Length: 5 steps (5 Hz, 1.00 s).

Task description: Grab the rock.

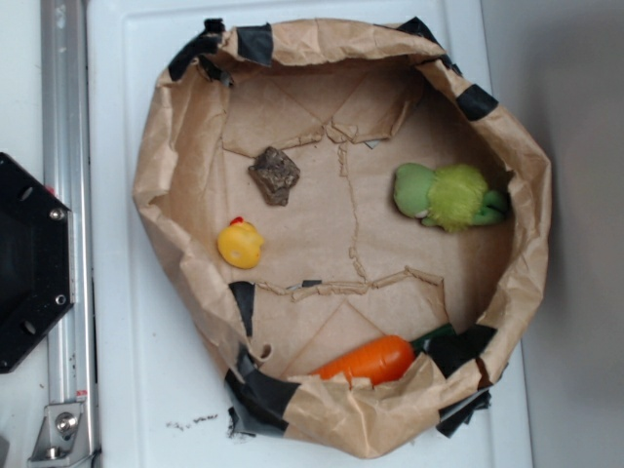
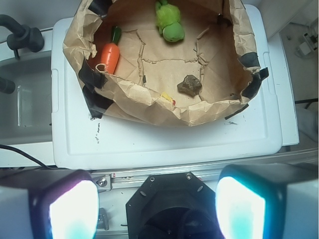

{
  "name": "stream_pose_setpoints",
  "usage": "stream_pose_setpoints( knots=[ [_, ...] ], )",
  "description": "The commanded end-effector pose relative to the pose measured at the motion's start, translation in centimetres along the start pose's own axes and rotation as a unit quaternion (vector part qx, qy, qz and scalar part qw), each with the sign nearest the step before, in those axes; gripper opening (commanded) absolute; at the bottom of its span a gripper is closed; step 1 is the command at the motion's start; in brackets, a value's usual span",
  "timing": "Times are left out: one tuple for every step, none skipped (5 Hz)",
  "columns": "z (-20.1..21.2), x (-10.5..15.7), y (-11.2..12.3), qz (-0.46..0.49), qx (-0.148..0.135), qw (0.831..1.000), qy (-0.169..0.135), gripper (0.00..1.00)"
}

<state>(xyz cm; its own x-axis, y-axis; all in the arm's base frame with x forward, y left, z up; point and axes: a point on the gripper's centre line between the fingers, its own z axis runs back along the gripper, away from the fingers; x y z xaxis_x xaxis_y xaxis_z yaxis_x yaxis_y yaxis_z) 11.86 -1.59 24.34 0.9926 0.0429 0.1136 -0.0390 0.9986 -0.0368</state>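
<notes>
Brown crumpled paper, patched with black tape, forms a wide shallow bowl-like nest (image 1: 156, 175) on a white plastic tabletop (image 1: 146, 390). On its floor, in the exterior view, the small dark brown angular rock (image 1: 274, 175) lies in the far-left part, apart from everything else. Just nearer than it sits a little yellow rubber duck (image 1: 240, 243), and well to the right rests a fuzzy green plush toy (image 1: 448, 196). An orange plastic carrot with a green top (image 1: 370, 360) leans against the near paper wall.

Only the wrist view shows the robot's gripper (image 2: 157, 206): its two pale, glowing fingertips (image 2: 74, 209) fill the bottom corners, spread wide with nothing between them. It hangs well back from the nest, over the black base mount (image 2: 164, 204) and the metal rail (image 2: 149, 174), looking down and forward at the nest.

From that view the rock (image 2: 189, 84) sits on the paper floor close behind the nearest wall, and the duck (image 2: 168, 97) is mostly hidden by that wall. The exterior view shows the duck whole but shows none of the gripper, only the black mount (image 1: 29, 263) at the left edge.
</notes>
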Motion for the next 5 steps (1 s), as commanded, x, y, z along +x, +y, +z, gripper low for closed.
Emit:
stream_pose_setpoints(
  knots=[
    [0.0, 0.0, 0.0, 0.0, 0.0, 1.0, 0.0, 1.0],
    [-1.2, 5.0, 3.1, -0.126, 0.007, 0.99, -0.067, 1.0],
    [-2.7, 8.8, 3.9, -0.204, 0.022, 0.974, -0.096, 1.0],
    [-7.1, 11.1, 5.3, -0.249, 0.006, 0.964, -0.091, 1.0],
    [-12.1, 10.3, 5.9, -0.279, 0.03, 0.959, -0.03, 1.0]
  ],
)
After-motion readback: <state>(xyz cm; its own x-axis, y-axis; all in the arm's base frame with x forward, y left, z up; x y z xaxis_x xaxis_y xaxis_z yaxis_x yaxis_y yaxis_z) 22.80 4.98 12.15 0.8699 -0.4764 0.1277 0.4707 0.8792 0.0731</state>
